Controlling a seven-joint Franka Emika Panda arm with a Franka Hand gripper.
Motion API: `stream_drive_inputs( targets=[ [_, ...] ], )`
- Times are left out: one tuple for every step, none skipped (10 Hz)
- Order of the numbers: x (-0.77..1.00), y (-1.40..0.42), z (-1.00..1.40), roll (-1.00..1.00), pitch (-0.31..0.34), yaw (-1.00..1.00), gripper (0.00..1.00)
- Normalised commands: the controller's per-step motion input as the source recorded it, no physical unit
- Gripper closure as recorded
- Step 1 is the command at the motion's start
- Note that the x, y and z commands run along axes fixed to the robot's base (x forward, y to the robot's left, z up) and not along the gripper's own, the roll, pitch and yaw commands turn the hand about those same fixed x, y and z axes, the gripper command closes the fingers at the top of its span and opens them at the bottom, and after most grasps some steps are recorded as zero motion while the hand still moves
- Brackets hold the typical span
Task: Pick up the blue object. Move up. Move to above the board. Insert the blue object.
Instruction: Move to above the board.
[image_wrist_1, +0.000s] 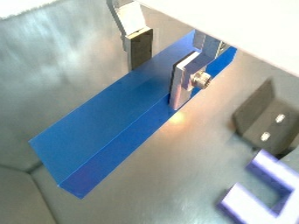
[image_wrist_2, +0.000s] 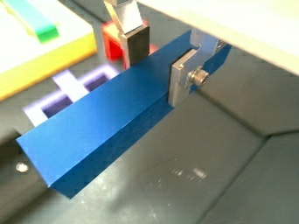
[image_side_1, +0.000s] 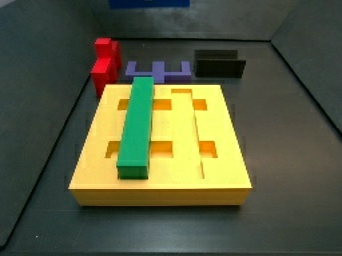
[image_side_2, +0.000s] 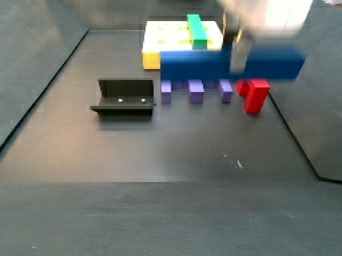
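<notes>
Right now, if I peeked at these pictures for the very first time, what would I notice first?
Probably the blue object: it fills both wrist views, gripped across its width by the gripper, whose jaws are closed on its sides. In a side view it hangs in the air just above the purple notched block and the red piece. Next comes the big yellow board, with a green bar lying in one groove.

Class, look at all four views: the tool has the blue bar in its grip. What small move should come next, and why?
Probably carry it across toward the board. The tool is shut on the blue object, which in a side view hangs clear of the floor above the purple block, so lifting looks done. The board lies beyond, with grooves open beside the green bar.
</notes>
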Motion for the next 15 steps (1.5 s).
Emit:
stream_drive_inputs(
  targets=[
    [0.02,0.0,1.4,-0.01,0.066,0.0,1.0],
    [0.01,0.0,1.4,-0.01,0.079,-0.01,1.0],
    [0.02,0.0,0.89,0.01,0.068,0.0,1.0],
    [0.03,0.0,0.66,0.0,0.066,0.0,1.0],
    [0.04,0.01,0.35,0.0,0.075,0.0,1.0],
    [0.02,0.0,0.19,0.0,0.07,0.0,1.0],
    [0.19,-1.4,0.16,0.0,0.034,1.0,1.0],
    [0.19,-1.4,0.15,0.0,0.035,1.0,1.0],
    [0.18,-1.4,0.15,0.01,0.033,1.0,1.0],
    [0.19,-1.4,0.16,0.0,0.031,1.0,1.0],
    [0.19,-1.4,0.16,0.0,0.034,1.0,1.0],
    [0.19,-1.4,0.17,0.01,0.041,1.0,1.0],
    [0.2,-1.4,0.18,0.0,0.048,1.0,1.0],
    [0.22,-1.4,0.18,0.0,0.06,1.0,1.0],
    [0.25,-1.4,0.18,0.01,0.074,1.0,1.0]
  ],
)
